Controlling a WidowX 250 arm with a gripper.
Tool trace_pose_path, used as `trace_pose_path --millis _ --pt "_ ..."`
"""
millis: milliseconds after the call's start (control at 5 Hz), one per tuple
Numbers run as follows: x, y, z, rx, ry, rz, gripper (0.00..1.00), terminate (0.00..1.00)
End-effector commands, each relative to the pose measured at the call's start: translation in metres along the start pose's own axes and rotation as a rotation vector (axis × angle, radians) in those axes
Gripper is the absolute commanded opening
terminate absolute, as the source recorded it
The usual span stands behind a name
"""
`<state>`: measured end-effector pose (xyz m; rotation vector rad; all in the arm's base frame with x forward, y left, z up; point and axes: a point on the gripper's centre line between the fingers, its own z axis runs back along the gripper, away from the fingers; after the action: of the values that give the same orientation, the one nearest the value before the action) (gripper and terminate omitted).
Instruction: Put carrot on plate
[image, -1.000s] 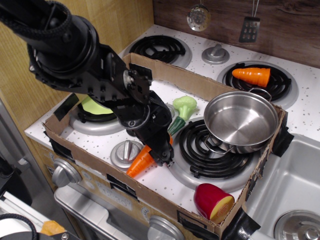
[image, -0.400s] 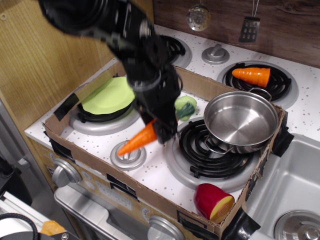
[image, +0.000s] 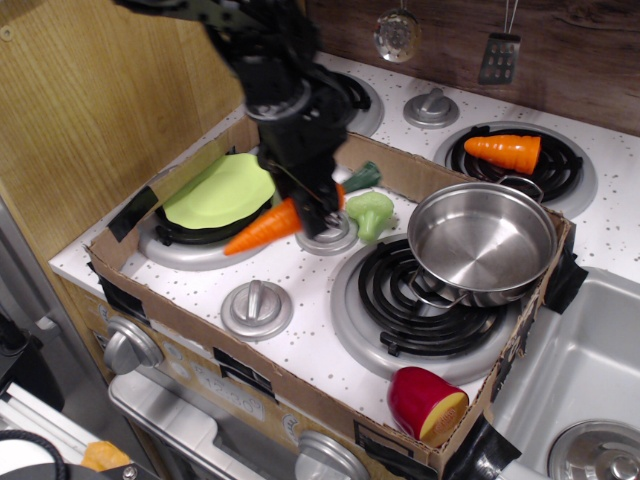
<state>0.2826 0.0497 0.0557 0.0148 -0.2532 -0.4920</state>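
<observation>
The long orange carrot (image: 262, 229) with its dark green stem end (image: 362, 177) hangs above the stove, held across its middle. My gripper (image: 318, 208) is shut on it, the arm coming down from the top. The carrot's orange tip points left and reaches the right edge of the lime-green plate (image: 217, 190). The plate lies flat on the front-left burner inside the cardboard box.
A cardboard box wall (image: 250, 375) rings the front stove area. A green broccoli toy (image: 371, 213) lies right of the gripper. A steel pot (image: 482, 241) sits on the right coil burner. A red-and-yellow toy (image: 426, 403) sits front right. A stubby ridged carrot (image: 503, 151) lies on the back-right burner.
My gripper lifted the carrot off the stove surface and carried it back and left, from near the front knob to the plate's right edge.
</observation>
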Motion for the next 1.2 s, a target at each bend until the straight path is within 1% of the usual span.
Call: trace_pose_path --millis 0,200,400,600,800,1000 --pt "-0.020 0.023 0.016 0.024 0.027 0.001 0.00 0.00" --pt "-0.026 0.039 0.024 0.019 0.122 -0.152 0.00 0.00" --pt "-0.022 0.055 0.025 0.088 0.096 -0.224 0.00 0.00" --pt "-0.017 0.067 0.018 0.197 0.055 -0.230 0.00 0.00" --pt "-0.016 0.074 0.013 0.309 -0.015 -0.316 0.00 0.00" --pt "-0.014 0.076 0.010 0.359 -0.066 -0.329 0.00 0.00"
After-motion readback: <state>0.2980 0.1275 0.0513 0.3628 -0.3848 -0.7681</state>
